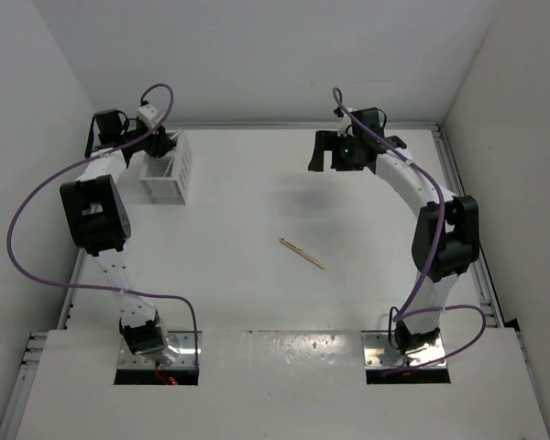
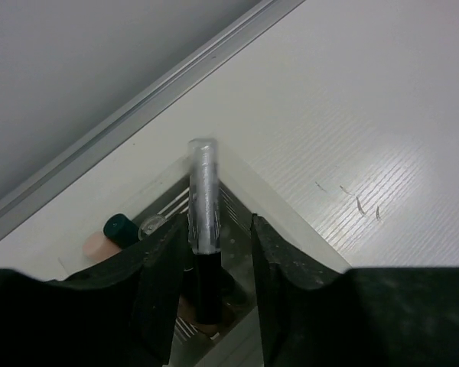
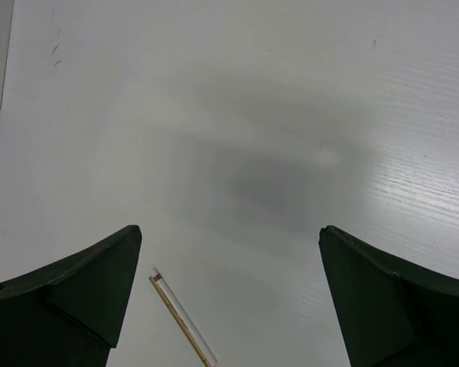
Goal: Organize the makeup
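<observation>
My left gripper [image 1: 160, 147] hovers over the white slotted rack [image 1: 171, 176] at the far left. In the left wrist view its jaws [image 2: 218, 225] stand apart around a black stick with a clear silvery cap [image 2: 203, 191], which stands in the rack [image 2: 287, 218] against the left finger, with a gap to the right finger. A pink tip [image 2: 96, 245], a dark green cap [image 2: 121, 227] and a clear cap [image 2: 149, 227] also stand in the rack. A thin tan pencil [image 1: 302, 253] lies flat mid-table and shows in the right wrist view [image 3: 182, 319]. My right gripper [image 1: 328, 151] is wide open and empty above the far table [image 3: 229, 233].
A raised rail [image 2: 161, 92] runs along the table's far edge just behind the rack, with white walls on the left, back and right. The arm bases sit at the near edge [image 1: 156, 344].
</observation>
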Available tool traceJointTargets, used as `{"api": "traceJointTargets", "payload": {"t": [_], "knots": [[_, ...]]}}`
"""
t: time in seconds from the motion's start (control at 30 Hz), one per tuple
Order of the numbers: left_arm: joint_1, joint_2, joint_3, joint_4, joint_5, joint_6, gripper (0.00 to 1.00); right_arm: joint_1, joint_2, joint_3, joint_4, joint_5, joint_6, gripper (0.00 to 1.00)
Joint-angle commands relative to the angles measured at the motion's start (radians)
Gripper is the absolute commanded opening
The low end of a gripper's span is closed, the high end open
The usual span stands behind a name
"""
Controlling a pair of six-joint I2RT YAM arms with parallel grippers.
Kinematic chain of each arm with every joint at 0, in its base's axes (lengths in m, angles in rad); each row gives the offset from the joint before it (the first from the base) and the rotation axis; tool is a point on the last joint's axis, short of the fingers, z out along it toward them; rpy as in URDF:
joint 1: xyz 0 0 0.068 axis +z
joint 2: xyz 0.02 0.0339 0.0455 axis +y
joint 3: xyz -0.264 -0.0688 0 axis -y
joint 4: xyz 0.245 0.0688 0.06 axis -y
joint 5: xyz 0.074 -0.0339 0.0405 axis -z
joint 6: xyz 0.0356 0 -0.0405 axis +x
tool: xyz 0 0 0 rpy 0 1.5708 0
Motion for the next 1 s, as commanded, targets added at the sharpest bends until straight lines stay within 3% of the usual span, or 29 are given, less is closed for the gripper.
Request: {"api": "traceJointTargets", "payload": {"t": [0.0, 0.33, 0.43, 0.47, 0.53, 0.57, 0.7, 0.83, 0.97], "knots": [[0.002, -0.043, 0.023, 0.021, 0.037, 0.006, 0.45, -0.002, -0.055, -0.013, 0.011, 0.007, -0.018, 1.0], [0.002, -0.136, 0.132, -0.017, 0.106, -0.034, 0.47, 0.013, -0.078, -0.005, -0.05, 0.004, -0.096, 1.0], [-0.065, -0.212, 0.155, -0.2, 0.054, 0.191, 0.41, 0.013, -0.116, -0.045, -0.056, 0.02, -0.108, 1.0], [-0.126, -0.233, 0.164, -0.332, -0.014, 0.351, 0.4, 0.009, -0.138, -0.075, -0.058, 0.03, -0.107, 1.0], [-0.195, -0.285, 0.132, -0.455, -0.062, 0.531, 0.39, 0.003, -0.184, -0.144, -0.061, 0.058, -0.107, 1.0], [-0.261, -0.294, 0.123, -0.548, -0.079, 0.555, 0.39, -0.003, -0.227, -0.163, -0.067, 0.058, -0.092, 1.0], [-0.424, -0.322, 0.021, -0.673, -0.089, 0.656, 0.33, -0.051, -0.326, -0.292, -0.073, 0.001, -0.052, 1.0], [-0.625, -0.334, -0.101, -0.683, -0.194, 0.716, 0.05, -0.054, -0.458, -0.483, -0.078, 0.006, -0.052, 1.0], [-0.79, -0.275, -0.151, -0.698, -0.163, 0.704, 0.09, -0.05, -0.561, -0.609, -0.091, 0.006, -0.05, 0.98]]}}
